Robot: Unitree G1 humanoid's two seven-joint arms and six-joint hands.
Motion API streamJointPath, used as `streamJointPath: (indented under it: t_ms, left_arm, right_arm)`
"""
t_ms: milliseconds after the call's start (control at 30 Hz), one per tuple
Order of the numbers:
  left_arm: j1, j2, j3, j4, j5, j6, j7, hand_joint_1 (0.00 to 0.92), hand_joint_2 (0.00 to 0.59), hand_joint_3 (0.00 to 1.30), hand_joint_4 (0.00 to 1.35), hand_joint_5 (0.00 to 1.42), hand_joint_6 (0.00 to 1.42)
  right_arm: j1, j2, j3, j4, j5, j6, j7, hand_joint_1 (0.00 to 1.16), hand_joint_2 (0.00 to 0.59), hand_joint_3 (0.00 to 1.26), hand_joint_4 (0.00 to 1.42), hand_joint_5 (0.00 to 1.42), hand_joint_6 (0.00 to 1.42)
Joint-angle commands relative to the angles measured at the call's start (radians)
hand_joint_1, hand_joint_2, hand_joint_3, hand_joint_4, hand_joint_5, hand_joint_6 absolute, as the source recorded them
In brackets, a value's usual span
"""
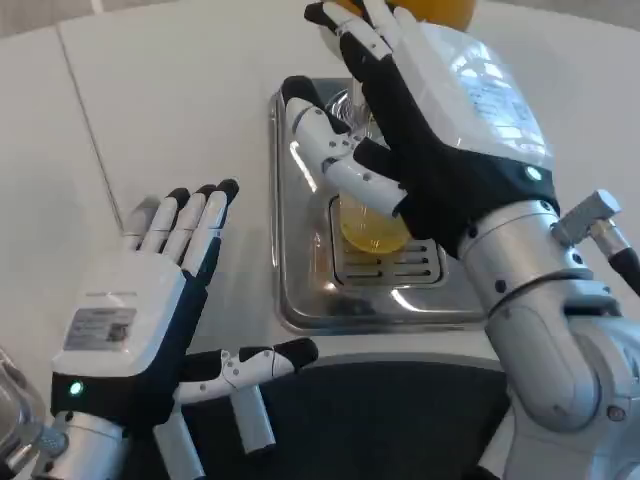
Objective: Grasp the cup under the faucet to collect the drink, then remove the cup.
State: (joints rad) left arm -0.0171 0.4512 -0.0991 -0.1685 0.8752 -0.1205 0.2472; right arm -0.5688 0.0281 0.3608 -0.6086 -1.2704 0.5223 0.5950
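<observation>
One cup (372, 215), clear and already showing yellow drink in its lower part, stands on the slotted grate of a shiny metal drip tray (300, 290). Most of the cup is hidden behind the right hand (425, 130), so its rim cannot be made out. The right hand is held high above the table and only overlaps it in the view; the hand is open and not gripping the cup. Just above the hand sits an orange rounded shape (440, 10), likely the drink container; the faucet itself is hidden.

Judging by the yellow liquid pooled at the bottom, the collecting step looks under way or close to finished, and removal has not begun, since the cup sits on the grate. The next move calls for gripping the cup and keeping it upright while drawing it out from under the dispenser and off the tray, slowly enough that the drink does not slop, and clearing the tray's raised edge.

Out to the left, well apart from the tray, the left hand (150, 300) rests over the white table (170, 90) with its fingers spread and nothing in it, thumb pointing toward the tray's near edge. It appears to be waiting.
</observation>
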Motion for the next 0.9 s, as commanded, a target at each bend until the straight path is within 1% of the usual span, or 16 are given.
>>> streamJointPath:
  t_ms: [33, 133, 233, 267, 333, 367, 433, 533, 600, 700, 800, 900]
  left_arm:
    - [0.007, -0.002, -0.015, -0.004, 0.009, 0.007, -0.01, 0.0, 0.051, 0.0, 0.0, 0.0, 0.01]
    - [0.011, -0.001, -0.017, -0.008, 0.01, 0.009, -0.01, 0.0, 0.051, 0.0, 0.0, 0.0, 0.01]
    - [0.014, 0.0, -0.019, -0.01, 0.008, 0.007, -0.012, 0.0, 0.052, 0.0, 0.0, 0.01, 0.01]
    - [0.016, 0.005, -0.025, -0.013, 0.015, 0.001, -0.012, 0.0, 0.052, 0.0, 0.0, 0.01, 0.01]
    - [0.02, 0.008, -0.033, -0.016, 0.02, -0.004, -0.014, 0.0, 0.052, 0.0, 0.0, 0.01, 0.01]
    - [0.021, 0.009, -0.036, -0.017, 0.021, -0.003, -0.014, 0.0, 0.052, 0.0, 0.0, 0.01, 0.01]
    - [0.023, 0.007, -0.039, -0.016, 0.019, 0.002, -0.013, 0.0, 0.052, 0.0, 0.0, 0.01, 0.01]
    - [0.022, 0.005, -0.043, -0.013, 0.018, 0.006, -0.011, 0.0, 0.052, 0.0, 0.0, 0.01, 0.01]
    - [0.019, 0.002, -0.046, -0.008, 0.017, 0.009, -0.012, 0.0, 0.052, 0.0, 0.0, 0.01, 0.01]
    - [0.011, -0.003, -0.053, -0.001, 0.019, 0.01, -0.007, 0.0, 0.052, 0.0, 0.0, 0.01, 0.01]
    - [0.0, -0.006, -0.058, 0.006, 0.018, 0.006, -0.004, 0.009, 0.066, 0.0, 0.0, 0.01, 0.01]
    - [-0.032, -0.008, -0.065, 0.027, 0.017, 0.006, -0.006, 0.012, 0.067, 0.0, 0.0, 0.01, 0.01]
  right_arm:
    - [0.045, 0.008, -0.023, -0.008, 0.003, 0.002, 0.006, 0.0, 0.507, 0.12, 0.0, 0.0, 0.0]
    - [0.075, 0.025, -0.038, -0.024, 0.012, 0.0, -0.04, 0.0, 0.526, 0.1, 0.0, 0.0, 0.0]
    - [0.1, 0.027, -0.036, -0.04, -0.014, -0.023, -0.094, 0.02, 0.551, 0.05, 0.0, 0.0, 0.0]
    - [0.124, 0.042, -0.038, -0.052, -0.013, -0.027, -0.147, 0.03, 0.554, 0.02, 0.0, 0.0, 0.0]
    - [0.162, 0.065, -0.041, -0.065, -0.006, -0.034, -0.229, 0.04, 0.564, 0.0, 0.0, 0.0, 0.0]
    - [0.182, 0.076, -0.043, -0.069, 0.001, -0.039, -0.266, 0.05, 0.577, 0.0, 0.0, 0.0, 0.0]
    - [0.218, 0.091, -0.061, -0.073, 0.037, -0.048, -0.324, 0.06, 0.58, 0.0, 0.0, 0.0, 0.0]
    - [0.257, 0.106, -0.093, -0.078, 0.122, -0.064, -0.405, 0.06, 0.581, 0.0, 0.0, 0.0, 0.0]
    - [0.279, 0.107, -0.118, -0.082, 0.191, -0.075, -0.45, 0.06, 0.58, 0.0, 0.0, 0.0, 0.0]
    - [0.311, 0.097, -0.142, -0.091, 0.274, -0.09, -0.494, 0.06, 0.575, 0.0, 0.0, 0.0, 0.0]
    - [0.347, 0.075, -0.14, -0.106, 0.316, -0.101, -0.518, 0.06, 0.571, 0.0, 0.0, 0.0, 0.0]
    - [0.424, 0.039, -0.125, -0.141, 0.339, -0.135, -0.529, 0.06, 0.57, 0.0, 0.0, 0.0, 0.0]
